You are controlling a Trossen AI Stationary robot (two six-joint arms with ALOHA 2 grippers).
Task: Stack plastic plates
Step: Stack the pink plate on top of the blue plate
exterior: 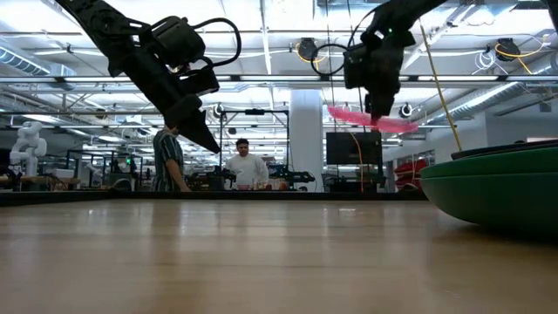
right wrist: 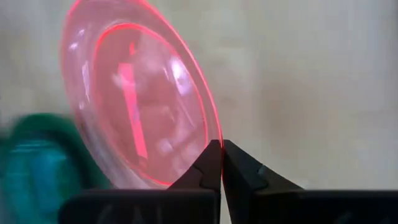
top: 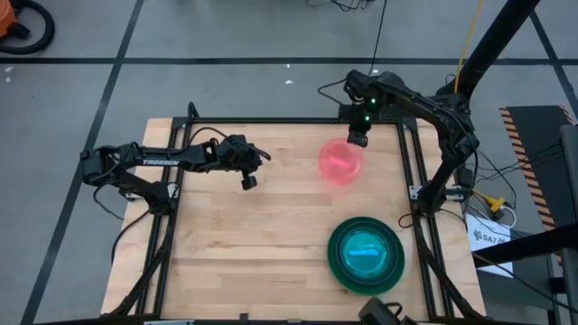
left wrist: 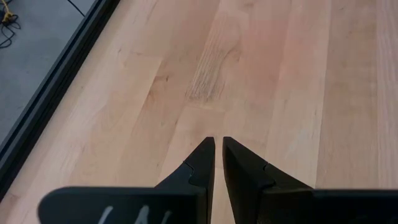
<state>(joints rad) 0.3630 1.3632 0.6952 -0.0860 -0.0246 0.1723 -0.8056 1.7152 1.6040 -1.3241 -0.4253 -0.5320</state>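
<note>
The small translucent pink plate (top: pixel 340 162) hangs in the air over the table's far right part, held by my right gripper (top: pixel 358 139), which is shut on it; it also shows pink in the low view (exterior: pixel 370 119) and in the right wrist view (right wrist: pixel 134 99). A stack of plates (top: pixel 365 254) rests on the table near the right near corner: a large green plate at the bottom, a translucent blue one on top; what lies between is hidden. My left gripper (top: pixel 248 181) hovers shut over the table's left middle (left wrist: pixel 217 149), touching nothing. My right gripper pinches the pink plate's rim (right wrist: pixel 214 134) at the plate's far edge between its two fingers, coming from above and pointing down. The plate is lifted clear of the table and juts out toward the near side, roughly level with a slight tilt (exterior: pixel 397 125).
The stack's green rim (exterior: pixel 488 179) bulks up at the right in the low view. Bare wood (top: pixel 253 244) spreads over the table's middle and left. A black frame rail (top: pixel 271 122) runs along the far edge. People stand in the room behind (exterior: pixel 244 166).
</note>
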